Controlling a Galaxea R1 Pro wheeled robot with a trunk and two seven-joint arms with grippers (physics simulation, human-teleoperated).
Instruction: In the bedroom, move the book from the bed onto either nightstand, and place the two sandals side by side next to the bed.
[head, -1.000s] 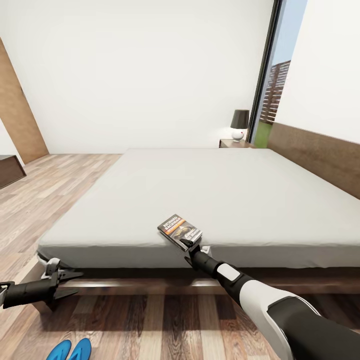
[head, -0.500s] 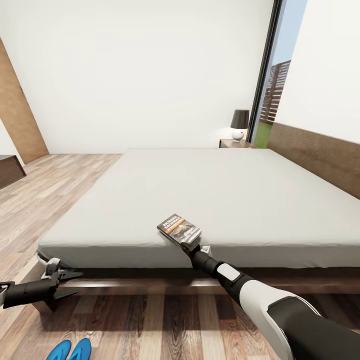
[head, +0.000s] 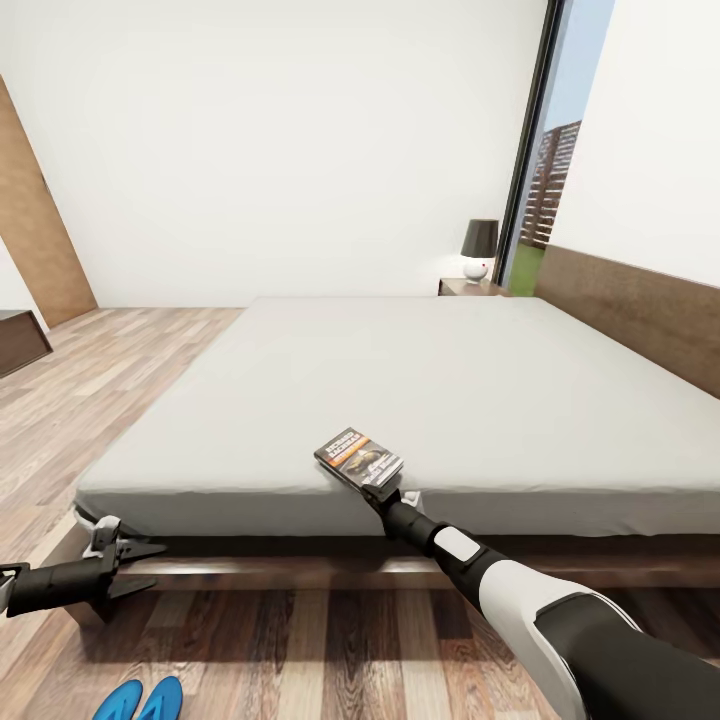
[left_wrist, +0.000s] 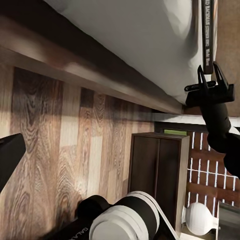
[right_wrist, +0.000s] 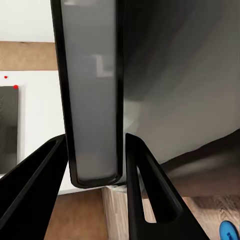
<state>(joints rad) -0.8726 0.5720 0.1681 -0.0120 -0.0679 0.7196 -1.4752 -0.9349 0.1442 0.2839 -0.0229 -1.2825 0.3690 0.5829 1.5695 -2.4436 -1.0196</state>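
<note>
- The right gripper (head: 383, 491) has its two dark fingers (right_wrist: 150, 190) set either side of the near edge of the book (head: 359, 458). In the right wrist view the left finger meets the edge and at most a sliver of a gap shows on the right, so I cannot tell if the pads press it.
- The book lies flat on the bed (head: 420, 390), at the mattress's near edge just beyond the fingertips. Its long axis runs on from the fingers, away and toward the robot's left.
- Its cover has white title text and an orange band. The letters are too small to read. In the left wrist view the spine (left_wrist: 208, 30) carries white lettering, partly readable.
- The left gripper (head: 128, 558) hangs low by the bed's near left corner, its fingers parted and holding nothing.
- The sandals (head: 140, 700), bright blue, lie side by side on the wood floor (head: 300, 650), nearer the robot than the left fingers.
- A nightstand (head: 470, 287) stands well beyond the book at the bed's far side, with a lamp (head: 479, 249) on it.
</note>
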